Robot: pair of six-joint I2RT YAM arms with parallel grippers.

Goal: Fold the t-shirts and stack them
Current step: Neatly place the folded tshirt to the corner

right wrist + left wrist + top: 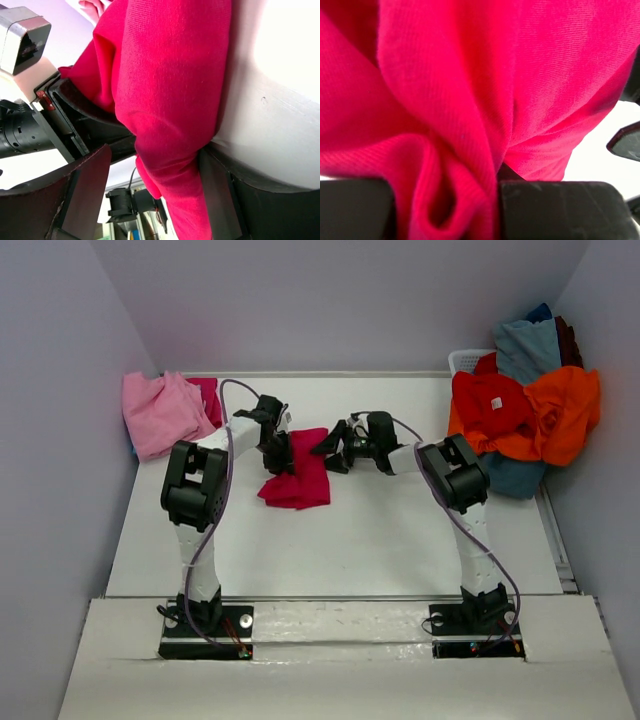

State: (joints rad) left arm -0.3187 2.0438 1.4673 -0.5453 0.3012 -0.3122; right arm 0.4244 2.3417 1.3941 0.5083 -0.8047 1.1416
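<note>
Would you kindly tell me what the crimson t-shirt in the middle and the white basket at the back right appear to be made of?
The crimson t-shirt: soft knit, probably cotton jersey, matte; fine knit lines show and it bunches into soft folds. The white basket: likely rigid plastic, judging by its lattice wall; too small to confirm.

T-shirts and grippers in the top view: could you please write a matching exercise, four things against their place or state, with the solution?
Things
1. crimson t-shirt
2. light pink t-shirt
3. orange t-shirt
4. right gripper

Place or state
A. far left corner of the table
B. piled at the far right
C. pinched by the left gripper
D. jaws closed on cloth

Pairs: 1-C, 2-A, 3-B, 4-D
</note>
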